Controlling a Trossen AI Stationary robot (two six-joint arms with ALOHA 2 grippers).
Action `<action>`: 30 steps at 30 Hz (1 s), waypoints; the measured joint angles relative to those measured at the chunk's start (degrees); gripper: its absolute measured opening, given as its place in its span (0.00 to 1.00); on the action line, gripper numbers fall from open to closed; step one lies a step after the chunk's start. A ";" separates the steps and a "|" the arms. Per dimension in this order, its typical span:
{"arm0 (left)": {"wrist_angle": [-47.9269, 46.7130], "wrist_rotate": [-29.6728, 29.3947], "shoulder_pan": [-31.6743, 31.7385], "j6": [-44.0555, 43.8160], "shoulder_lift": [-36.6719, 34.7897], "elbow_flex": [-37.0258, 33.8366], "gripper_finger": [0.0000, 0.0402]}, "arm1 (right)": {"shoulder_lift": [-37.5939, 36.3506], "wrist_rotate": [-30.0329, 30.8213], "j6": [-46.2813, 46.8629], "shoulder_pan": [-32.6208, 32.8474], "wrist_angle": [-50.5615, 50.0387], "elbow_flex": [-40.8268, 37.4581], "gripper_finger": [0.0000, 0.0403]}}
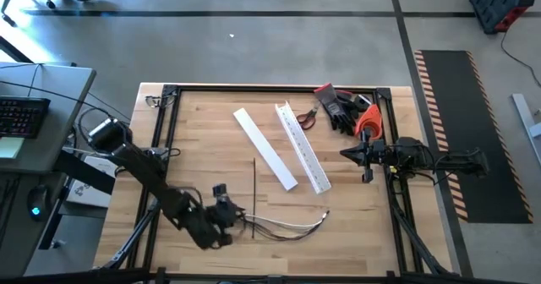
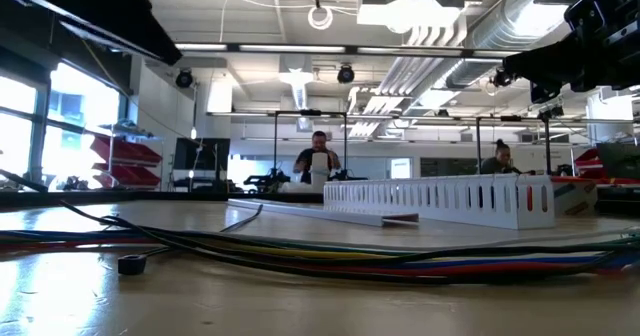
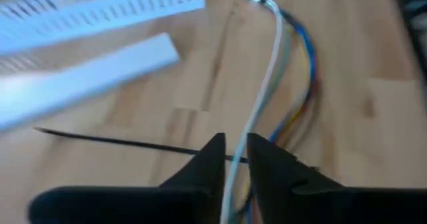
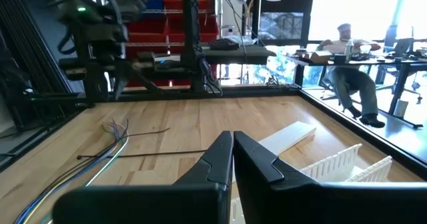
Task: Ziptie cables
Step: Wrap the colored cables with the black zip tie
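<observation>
The cables (image 1: 292, 226) are a loose bundle of grey-white and coloured wires lying in a curve near the table's near edge; they cross the foreground of the low view (image 2: 400, 266). My left gripper (image 1: 235, 220) is well above the bundle's left end. In the left wrist view it (image 3: 235, 154) is open by a narrow gap, and the grey-white wire (image 3: 267, 84) runs beneath its fingers. A thin black zip tie (image 1: 254, 182) lies flat on the wood just beyond that end. My right gripper (image 4: 232, 143) is shut and empty, raised by the table's right edge (image 1: 365, 155). My left gripper's fingers (image 3: 212, 159) are in the air above the grey-white wire (image 3: 239, 159) near the bundle's left end, slanting down along the wires. The gap is wider than the wire, and they do not touch it. The bundle lies on the table.
Two long white channels (image 1: 266, 149) (image 1: 303, 147) lie slanting in the table's middle, the slotted one upright in the low view (image 2: 440, 198). Black gloves, red-handled cutters and an orange tool (image 1: 342, 108) fill the far right corner. People sit at desks beyond the table.
</observation>
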 joint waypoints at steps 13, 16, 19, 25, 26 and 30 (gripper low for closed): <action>18.34 15.21 3.43 11.77 3.01 -11.55 0.56 | 0.00 0.00 -0.02 -0.02 0.00 0.00 0.00; 19.27 14.84 3.63 14.56 4.92 -11.43 0.58 | 0.00 0.00 -0.02 -0.02 0.00 0.00 0.00; 19.25 13.30 3.65 14.59 6.44 -11.48 0.58 | 0.00 0.00 -0.02 -0.02 0.02 0.00 0.00; 19.82 13.14 3.28 12.90 10.32 -11.44 0.58 | 0.00 0.00 -0.02 -0.02 0.00 0.00 0.00; 19.92 12.86 3.26 12.67 11.11 -11.43 0.58 | 0.00 0.00 -0.02 -0.02 0.00 -0.01 0.00; 20.82 10.34 3.10 9.38 14.10 -11.22 0.58 | 0.00 0.00 -0.02 -0.02 0.00 0.00 0.00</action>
